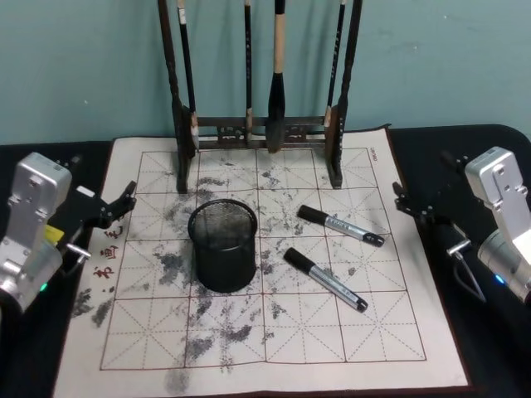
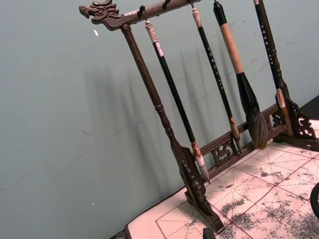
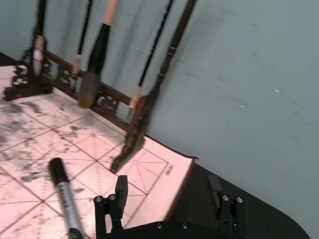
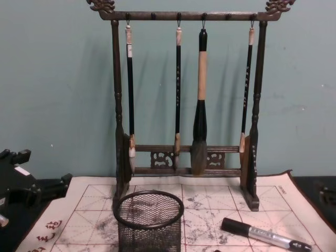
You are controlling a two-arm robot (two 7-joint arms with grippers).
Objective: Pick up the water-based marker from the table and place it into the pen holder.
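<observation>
teal wall at the back, and before it a worktop (image 1: 365, 348) of cream felt with a red grid and ink blots. the right tool (image 3: 167, 191) hangs at the mat's right edge, its fingers spread wide, holding nothing. near it, on its inward side, a marker (image 1: 340, 225) lies flat with its black cap turned toward the pen holder (image 1: 222, 245). a second marker (image 1: 325, 279) lies beside the first, closer to the robot. the pen holder stands upright farther inward, apart from both markers. the left tool (image 1: 124, 207) sits on the pen holder's other side, at the mat's left edge, also spread and empty. behind stands a wooden brush rack (image 1: 257, 128) with hanging brushes (image 1: 279, 50).
</observation>
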